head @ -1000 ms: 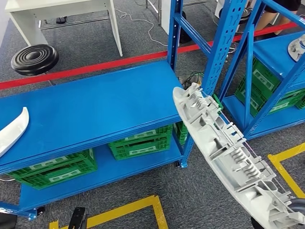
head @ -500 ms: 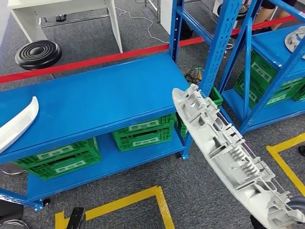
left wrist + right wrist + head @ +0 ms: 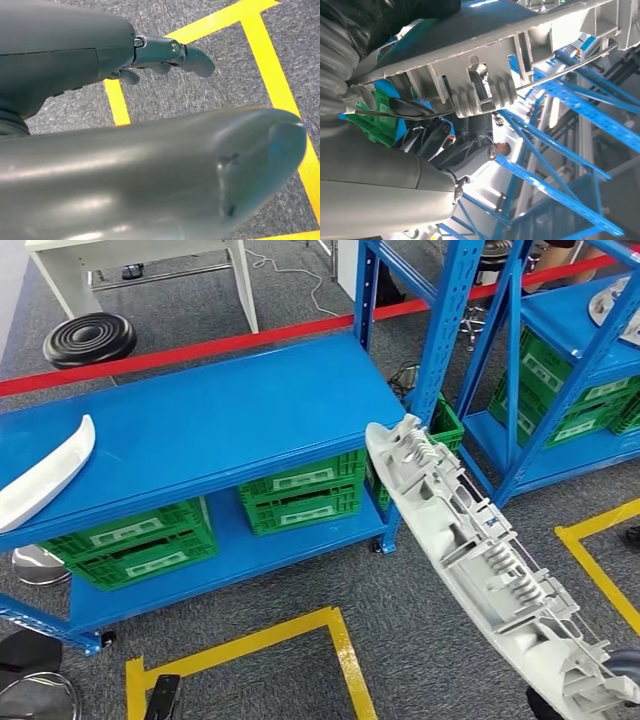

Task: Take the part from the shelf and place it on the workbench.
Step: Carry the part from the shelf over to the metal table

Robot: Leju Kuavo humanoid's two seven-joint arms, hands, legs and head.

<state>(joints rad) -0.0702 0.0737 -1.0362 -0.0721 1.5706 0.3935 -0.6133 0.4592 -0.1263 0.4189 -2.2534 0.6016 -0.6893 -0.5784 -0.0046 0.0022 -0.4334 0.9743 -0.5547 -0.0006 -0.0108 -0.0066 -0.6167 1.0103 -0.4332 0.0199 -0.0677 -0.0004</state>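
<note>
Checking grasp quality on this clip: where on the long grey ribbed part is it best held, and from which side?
The grey part is long and narrow, its ribbed inner side facing up. The right hand grips it at the near end, leaving most of it cantilevered toward the blue workbench. A hold nearer mid-length, fingers across the narrow width from the long edge, would probably be steadier.

A pale grey ribbed part over dark grey speckled carpet marked with yellow lines and a red stripe; a bright blue worktop; green crates with white labels; a white curved panel; a black ridged stool.
</note>
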